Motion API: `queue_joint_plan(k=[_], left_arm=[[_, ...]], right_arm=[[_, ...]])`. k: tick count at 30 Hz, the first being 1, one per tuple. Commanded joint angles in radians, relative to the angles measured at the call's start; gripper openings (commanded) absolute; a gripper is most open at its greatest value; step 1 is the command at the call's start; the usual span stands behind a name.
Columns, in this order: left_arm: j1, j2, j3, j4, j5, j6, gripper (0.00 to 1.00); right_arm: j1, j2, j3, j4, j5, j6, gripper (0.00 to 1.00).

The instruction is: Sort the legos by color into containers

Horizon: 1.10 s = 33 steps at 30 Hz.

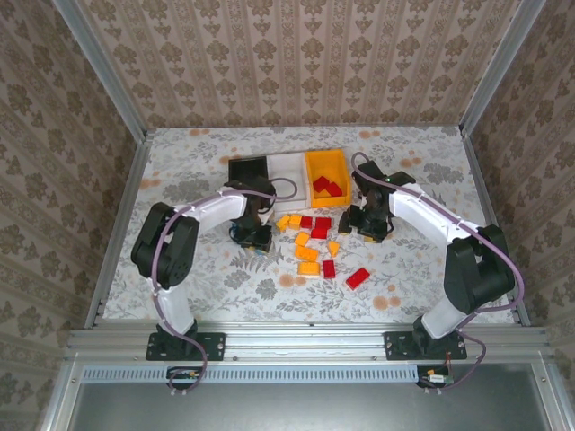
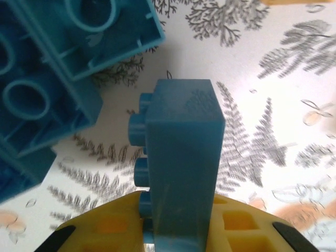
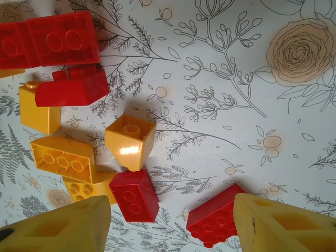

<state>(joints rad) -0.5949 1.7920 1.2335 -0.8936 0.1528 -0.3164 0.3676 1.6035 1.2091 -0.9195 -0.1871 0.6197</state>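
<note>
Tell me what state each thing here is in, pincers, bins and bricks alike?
Left pincer: shut on blue brick.
Right pincer: open, empty, above loose bricks.
Orange bin: holds red bricks.
White bin: looks empty.
Black bin: partly hidden; contents unclear.
Other blue bricks: lying loose, undersides showing.

Three joined bins stand in a row: a black bin [image 1: 247,169], a white bin [image 1: 287,166] and an orange-yellow bin [image 1: 325,163]. Red bricks [image 1: 328,187] lie inside the orange-yellow bin. Just in front of it, loose orange and red bricks [image 1: 310,244] lie scattered on the bench [image 1: 404,269]. To its front left, a blue brick [image 2: 181,157] stands on end, pinched between yellow fingers [image 2: 100,231], with other blue bricks [image 2: 47,79] beside it lying hollow side up.
</note>
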Motion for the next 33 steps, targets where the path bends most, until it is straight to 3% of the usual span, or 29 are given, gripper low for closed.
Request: queue_joint_plan(k=[1, 7, 13, 23, 33], left_arm=[[0.013, -0.117, 0.018, -0.091, 0.016, 0.016, 0.23], [0.130, -0.181, 0.151, -0.156, 0.063, 0.017, 0.24], [0.238, -0.018, 0.372, -0.159, 0.092, 0.027, 0.24], [0.254, 0.287, 0.654, -0.166, 0.089, 0.039, 0.24], [0.254, 0.428, 0.764, -0.223, 0.072, 0.090, 0.26]], right_arm=[[0.005, -0.018, -0.009, -0.022, 0.020, -0.015, 0.64], [0.006, 0.006, -0.009, 0.005, 0.005, -0.011, 0.64], [0.007, 0.012, -0.014, 0.022, -0.006, -0.002, 0.64], [0.007, -0.063, -0.062, -0.034, 0.039, -0.014, 0.64], [0.005, -0.167, -0.181, -0.042, 0.064, 0.032, 0.64]])
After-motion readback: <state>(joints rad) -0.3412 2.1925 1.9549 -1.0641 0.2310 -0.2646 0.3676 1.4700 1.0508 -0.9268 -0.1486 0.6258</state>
